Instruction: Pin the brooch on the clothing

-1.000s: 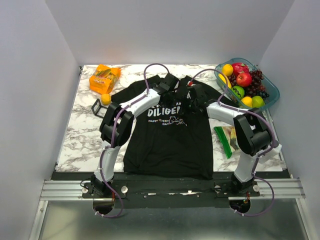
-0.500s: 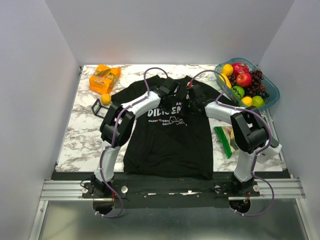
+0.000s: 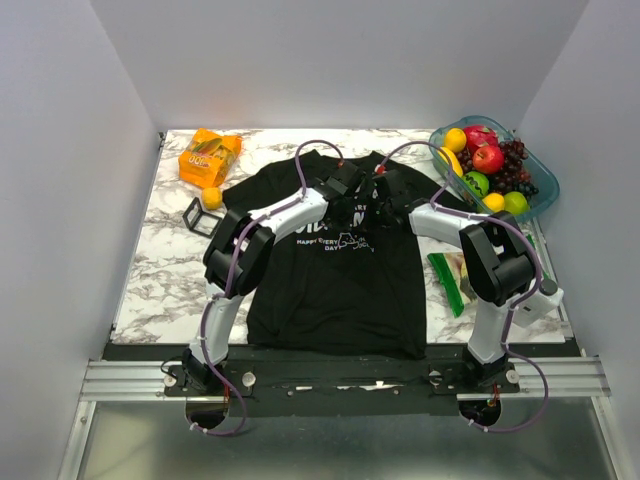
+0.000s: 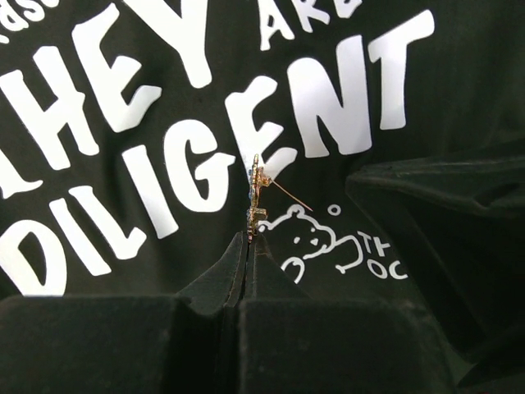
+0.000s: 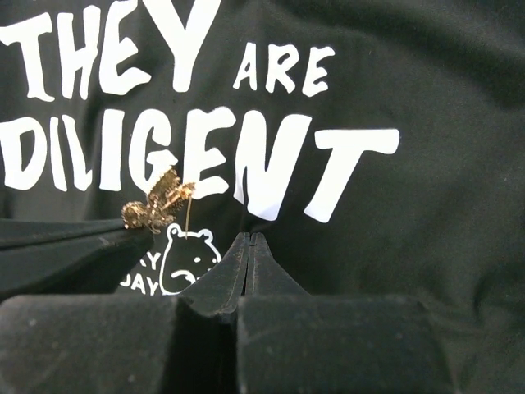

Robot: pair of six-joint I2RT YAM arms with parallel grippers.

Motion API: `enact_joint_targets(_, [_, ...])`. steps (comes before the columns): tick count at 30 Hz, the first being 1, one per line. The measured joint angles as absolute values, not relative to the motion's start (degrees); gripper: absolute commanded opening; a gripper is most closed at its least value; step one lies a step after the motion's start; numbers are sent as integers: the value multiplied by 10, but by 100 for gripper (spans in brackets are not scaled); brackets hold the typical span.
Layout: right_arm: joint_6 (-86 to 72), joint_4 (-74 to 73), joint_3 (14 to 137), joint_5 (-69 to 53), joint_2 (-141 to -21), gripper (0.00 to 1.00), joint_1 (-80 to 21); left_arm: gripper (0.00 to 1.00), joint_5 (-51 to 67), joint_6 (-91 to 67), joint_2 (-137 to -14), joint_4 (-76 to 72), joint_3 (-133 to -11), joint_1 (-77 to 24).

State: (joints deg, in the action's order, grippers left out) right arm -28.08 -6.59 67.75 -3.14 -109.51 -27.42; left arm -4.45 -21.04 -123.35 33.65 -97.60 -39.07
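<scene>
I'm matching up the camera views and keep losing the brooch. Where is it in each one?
Left wrist: the brooch stands upright at centre frame, pinched in the tips of the left gripper.
Right wrist: left of centre, at the tip of the left gripper's finger.
Top: too small to make out, where the arms meet over the shirt.
Shared landmark: the white bear drawing.

We see the brooch (image 4: 256, 190), a tiny gold flower. It stands up on its edge, pinched at the fingertips of the left gripper (image 4: 248, 243). Its thin pin sticks out open to one side. Below the fingers lies the clothing (image 3: 330, 290), a black T-shirt with big white letters, spread flat.
</scene>
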Motion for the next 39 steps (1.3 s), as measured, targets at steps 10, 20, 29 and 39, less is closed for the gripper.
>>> enact_joint_targets(10, [-295,-28,645,-32,-1089,0,-274,0,-58,-210,-1243,362,-993,-409])
enact_joint_targets(20, [-315,3,611,-31,-1057,1,-274,0,-59,-213,-1252,367,-1008,-413])
enact_joint_targets(29, [-333,21,593,-27,-1035,1,-274,0,-55,-224,-1252,356,-1005,-414])
enact_joint_targets(39, [-336,34,590,-27,-1034,0,-274,0,-55,-226,-1252,348,-998,-414])
